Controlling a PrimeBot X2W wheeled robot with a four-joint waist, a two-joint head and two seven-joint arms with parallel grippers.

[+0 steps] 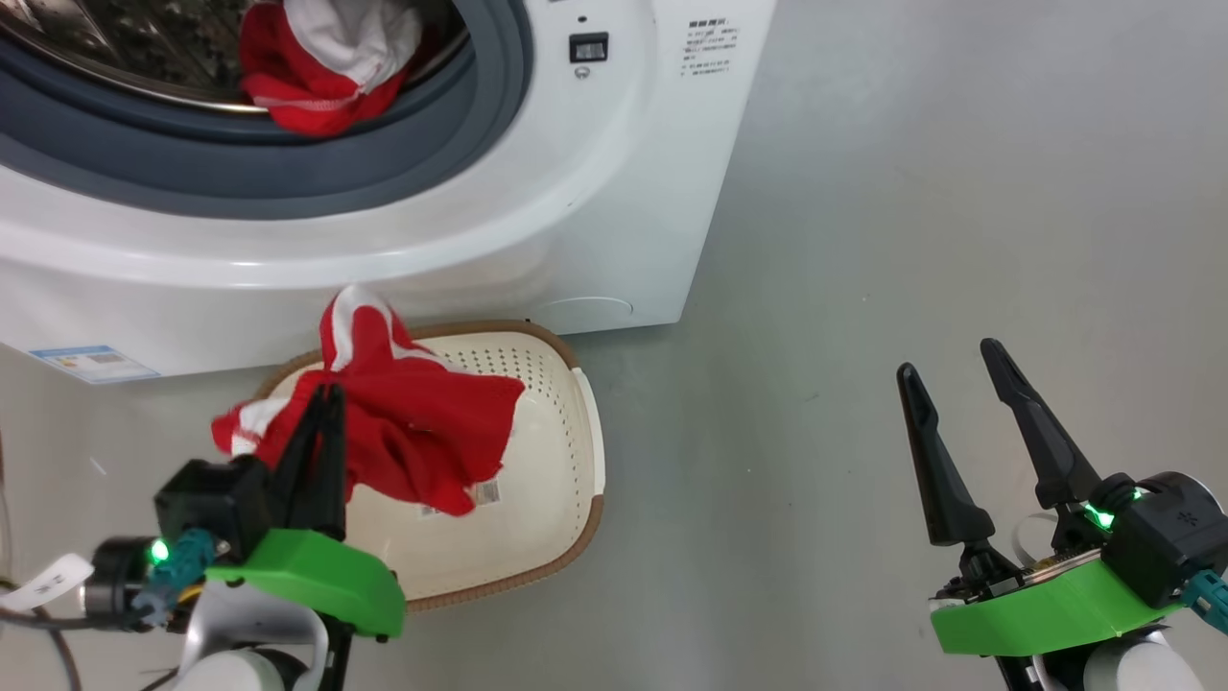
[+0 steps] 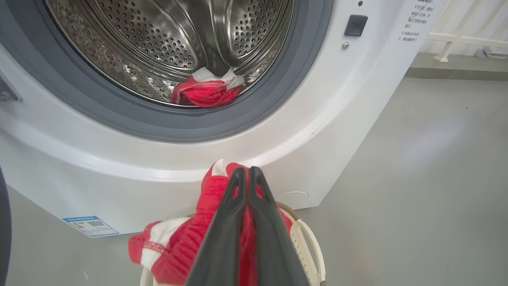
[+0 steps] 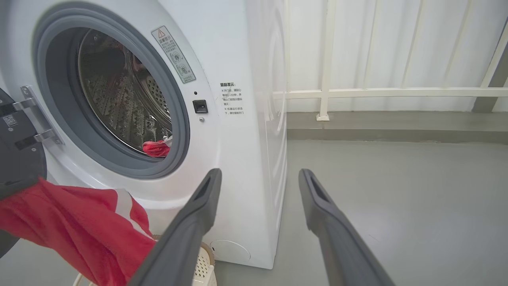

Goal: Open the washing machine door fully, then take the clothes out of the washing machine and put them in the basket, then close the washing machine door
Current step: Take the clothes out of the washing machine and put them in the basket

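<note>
Your left gripper has its fingers clenched on a red-and-white garment, which hangs over the cream basket on the floor, just before the washing machine. A second red bundle lies at the front lip of the drum. Your right gripper stands well apart above the floor, fingers spread, grasping nothing. The door is swung open.

red-and-white clothes, cream basket

Bright, even light; wrist views bend at edges.
</note>
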